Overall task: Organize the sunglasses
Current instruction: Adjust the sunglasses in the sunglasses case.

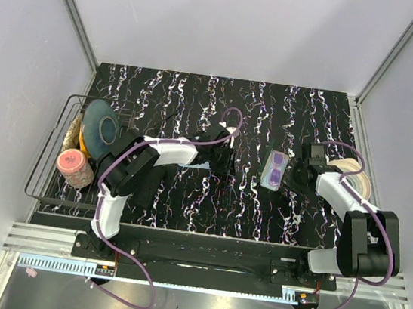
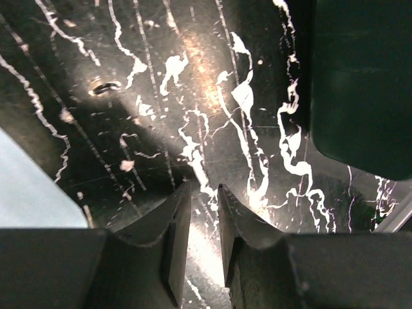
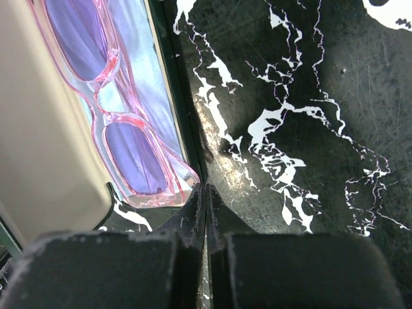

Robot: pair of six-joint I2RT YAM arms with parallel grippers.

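Pink-framed sunglasses with purple lenses (image 1: pixel 275 169) lie in an open case with a pale lid (image 3: pixel 45 129), right of the table's middle. They fill the upper left of the right wrist view (image 3: pixel 122 129). My right gripper (image 1: pixel 296 171) is shut and empty, its tips (image 3: pixel 205 190) on the table just beside the case's dark edge. My left gripper (image 1: pixel 223 154) hovers low over the table's middle, its jaws (image 2: pixel 205 193) a narrow gap apart with nothing between them. A dark green case (image 2: pixel 360 84) lies just ahead and right of it.
A light-blue flat piece (image 1: pixel 193 166) lies by the left gripper and shows in the left wrist view (image 2: pixel 32 187). A wire basket (image 1: pixel 48 150) at the left edge holds a disc, a pink jar and a yellow item. A large cream round thing sits far right.
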